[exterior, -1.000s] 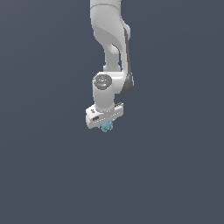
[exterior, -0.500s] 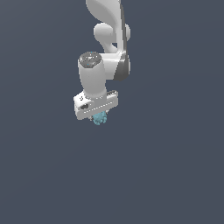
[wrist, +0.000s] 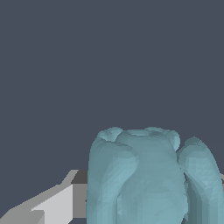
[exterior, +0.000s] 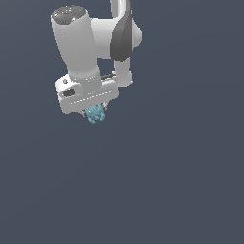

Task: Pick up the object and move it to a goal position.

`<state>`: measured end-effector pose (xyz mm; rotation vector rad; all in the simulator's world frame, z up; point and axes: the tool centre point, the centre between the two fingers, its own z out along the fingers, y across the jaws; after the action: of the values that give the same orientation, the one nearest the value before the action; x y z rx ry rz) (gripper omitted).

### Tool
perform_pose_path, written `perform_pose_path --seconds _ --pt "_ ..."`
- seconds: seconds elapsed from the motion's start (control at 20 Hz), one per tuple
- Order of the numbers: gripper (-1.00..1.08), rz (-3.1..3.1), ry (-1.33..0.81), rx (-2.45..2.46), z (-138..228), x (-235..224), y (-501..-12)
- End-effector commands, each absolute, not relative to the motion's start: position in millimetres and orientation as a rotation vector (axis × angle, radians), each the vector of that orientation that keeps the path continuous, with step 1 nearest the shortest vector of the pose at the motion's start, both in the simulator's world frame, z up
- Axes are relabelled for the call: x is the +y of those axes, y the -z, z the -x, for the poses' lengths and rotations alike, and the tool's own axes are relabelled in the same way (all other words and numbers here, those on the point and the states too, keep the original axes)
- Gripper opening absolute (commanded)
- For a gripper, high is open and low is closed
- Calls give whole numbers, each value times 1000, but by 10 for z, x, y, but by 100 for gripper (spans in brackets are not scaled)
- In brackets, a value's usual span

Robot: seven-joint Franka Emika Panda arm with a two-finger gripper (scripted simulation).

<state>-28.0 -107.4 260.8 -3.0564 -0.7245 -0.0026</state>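
The object (exterior: 94,113), a lumpy teal-blue blob, hangs under the white gripper (exterior: 95,110) in the upper left part of the exterior view, with only flat dark grey around and below it. No shadow or surface edge shows, so how high it sits above any counter cannot be read. The jaws are closed on the object: in the wrist view the object (wrist: 146,175) fills the space right in front of the camera, with a grey finger (wrist: 65,197) pressed against one flank (the other finger is mostly hidden behind the blob's bulges).

The step in hand looks like the carry, with the pick itself done. No goal marker is visible in either view, so the target's place cannot be judged from here.

To do the carry well, keep the squeeze constant; the bumpy surface gives the flat pads only a few contact spots, so any slackening could let the blob twist or drop. Move the arm smoothly, without sharp turns of the wrist, since a lump held off-centre will tend to swing round the pads. Keep the hand's tilt steady on the way, and slow down before the goal rather than stopping abruptly.
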Motion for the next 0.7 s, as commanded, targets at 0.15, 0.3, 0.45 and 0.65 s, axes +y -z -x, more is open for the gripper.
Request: perform_pose_path --seconds 0.15,0.3,0.45,0.65 --pt "-100 3056 1 -725 232 -1291 -3164" --pt "-100 3056 1 -725 203 -1386 -3403" --pt "-100 3056 1 -725 175 -1461 -3591" --pt "-100 3057 0 -725 146 -1533 -3770"
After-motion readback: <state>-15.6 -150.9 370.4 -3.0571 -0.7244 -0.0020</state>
